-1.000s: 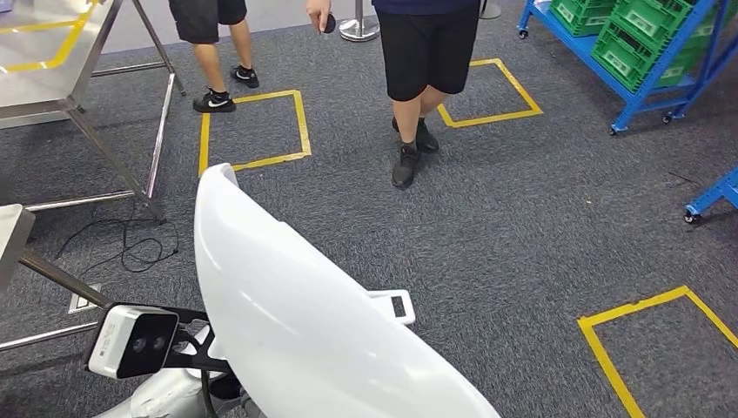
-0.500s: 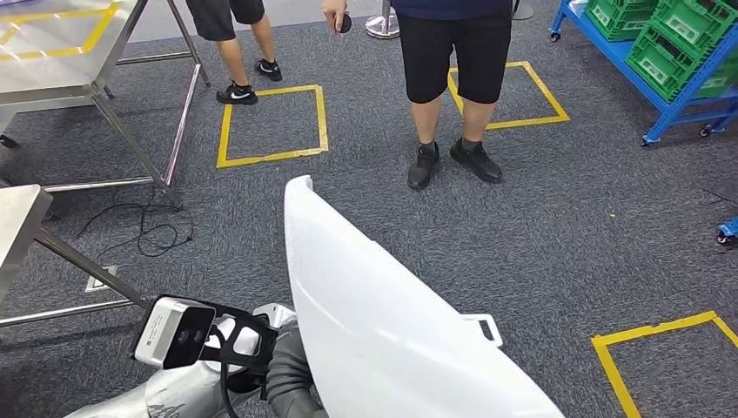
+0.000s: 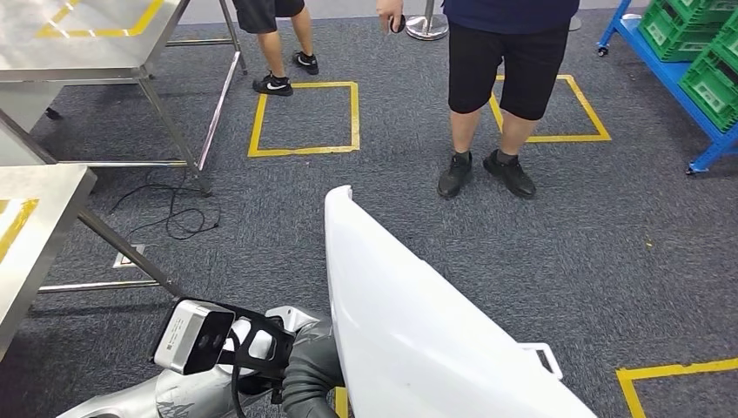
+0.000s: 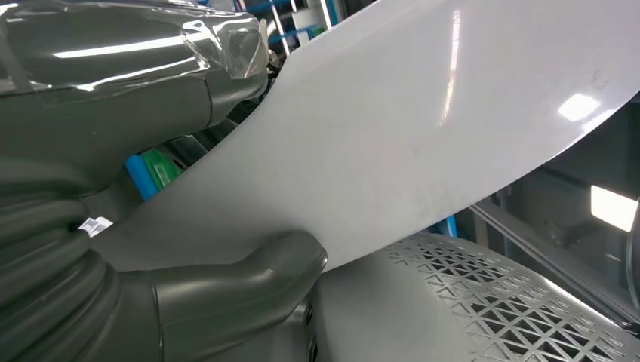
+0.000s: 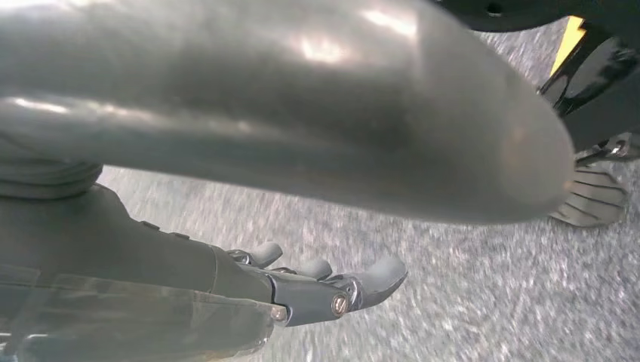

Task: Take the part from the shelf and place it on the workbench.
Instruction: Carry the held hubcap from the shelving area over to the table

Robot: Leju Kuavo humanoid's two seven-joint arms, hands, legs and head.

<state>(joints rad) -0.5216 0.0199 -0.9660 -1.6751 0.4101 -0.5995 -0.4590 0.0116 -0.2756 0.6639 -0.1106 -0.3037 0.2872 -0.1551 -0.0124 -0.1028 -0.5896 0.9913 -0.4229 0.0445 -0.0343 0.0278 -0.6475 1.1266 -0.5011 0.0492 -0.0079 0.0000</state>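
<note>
Workbench (image 3: 78, 52): steel-topped table at the far left of the head view, marked with yellow tape; a second steel table edge (image 3: 35, 226) sits nearer, also at the left. The part is on neither of them.
Left hand (image 4: 226, 294): clamped on the part's edge — thick grey thumb on one face, the fingers wrapped over the other, as the left wrist view shows. In the head view the wrist camera (image 3: 193, 336) sits just beside the panel's lower left.
White part (image 3: 409, 331): a long, curved, glossy white panel, carried in front of the body, well above the carpet, its narrow tip pointing forward toward the people. A small loop-shaped tab (image 3: 541, 357) sticks out of its right edge.
Handling: it looks like a thin moulded shell — probably light for its size, fairly stiff yet likely to flex or sway along its length. The gloss suggests a slippery surface that scratches easily, so a grip on the rim, supported from both sides, seems safest; the tab looks too slight to bear load.
Right hand (image 5: 324, 283): empty over the carpet, away from the panel, fingers stretched out rather than curled.
People: one pair of legs (image 3: 500, 104) stands ahead on the carpet, another (image 3: 278, 52) further left.
Containers: green crates (image 3: 705, 52) on a blue wheeled rack (image 3: 687, 113) at the far right; their contents cannot be made out.
</note>
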